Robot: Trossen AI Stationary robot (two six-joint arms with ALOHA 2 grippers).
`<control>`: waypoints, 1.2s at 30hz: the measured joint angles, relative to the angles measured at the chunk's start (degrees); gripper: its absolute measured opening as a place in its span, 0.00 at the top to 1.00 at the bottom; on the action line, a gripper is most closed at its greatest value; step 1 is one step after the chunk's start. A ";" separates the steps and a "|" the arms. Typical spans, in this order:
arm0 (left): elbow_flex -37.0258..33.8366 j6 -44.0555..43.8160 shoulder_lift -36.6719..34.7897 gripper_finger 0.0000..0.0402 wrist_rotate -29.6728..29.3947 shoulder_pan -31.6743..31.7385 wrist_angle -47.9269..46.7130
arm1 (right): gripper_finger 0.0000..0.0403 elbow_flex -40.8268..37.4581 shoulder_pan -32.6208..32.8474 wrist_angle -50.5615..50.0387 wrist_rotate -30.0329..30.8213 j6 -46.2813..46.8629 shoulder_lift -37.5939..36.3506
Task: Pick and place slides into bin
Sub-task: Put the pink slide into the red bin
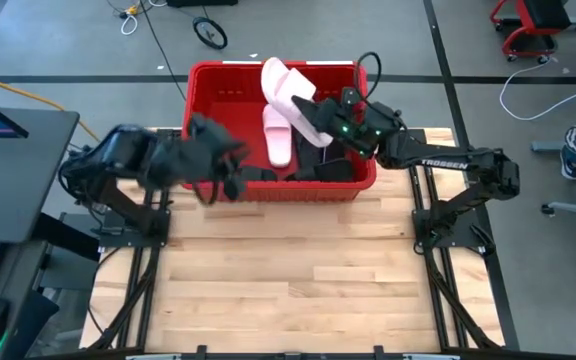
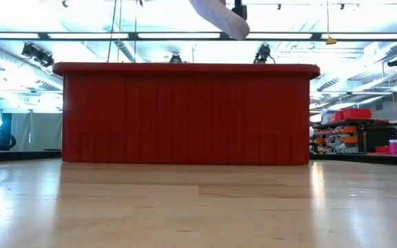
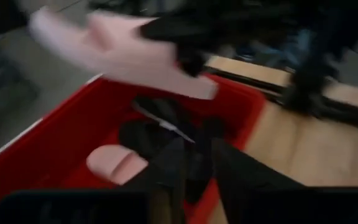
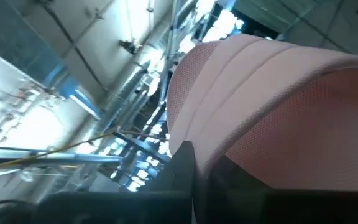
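Note:
The red bin stands at the table's far middle. A pale pink slide and black slides lie inside it. My right gripper is over the bin, shut on a second pale pink slide. The low view shows this slide above the bin's rim. My left gripper is at the bin's near left wall, fingers slightly apart and empty. Its wrist view looks into the bin at the lying pink slide and the held one. My right gripper pinches the pink slide between its two fingers by the strap, at the slide's middle. It comes from the table's right side, pointing slightly up. One dark finger lies against the slide's textured face. The slide is lifted clear, tilted, one end over the bin's far wall.
The bin's near wall blocks the low view of its contents. Bare wooden tabletop lies between the bin and the near edge. Both arm bases stand at the table's sides. Cables and a chair are on the floor beyond.

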 joint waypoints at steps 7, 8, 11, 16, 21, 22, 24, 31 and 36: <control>-0.01 -0.50 1.72 0.51 1.68 11.59 2.96 | 0.97 0.07 -4.21 12.44 -4.11 -0.65 0.25; -0.01 0.88 2.20 0.48 2.16 12.86 4.94 | 0.97 0.07 -5.01 14.22 -4.88 -0.65 0.26; -0.04 6.50 4.61 0.41 5.69 16.16 12.02 | 0.97 0.07 -7.36 17.95 -6.85 -0.18 0.26; -0.04 13.02 10.16 0.36 12.29 19.76 26.25 | 0.97 0.09 -10.60 20.07 -11.28 2.55 0.26; -0.10 12.50 15.57 0.38 12.62 22.64 30.60 | 0.97 0.09 -12.92 22.00 -16.65 2.21 0.12; -0.10 12.38 16.31 0.39 12.87 22.96 30.92 | 0.97 0.09 -13.61 21.79 -18.59 1.02 -0.11; -0.23 12.03 16.94 0.39 12.95 23.41 31.01 | 0.97 0.09 -14.93 21.31 -21.75 -0.18 -0.42; -0.09 14.37 17.50 0.39 13.12 24.17 39.51 | 0.97 0.09 -18.73 19.28 -33.63 -0.32 -0.49; -0.06 14.73 17.48 0.40 13.01 24.66 42.98 | 0.97 0.09 -19.47 18.29 -37.31 -0.34 -0.49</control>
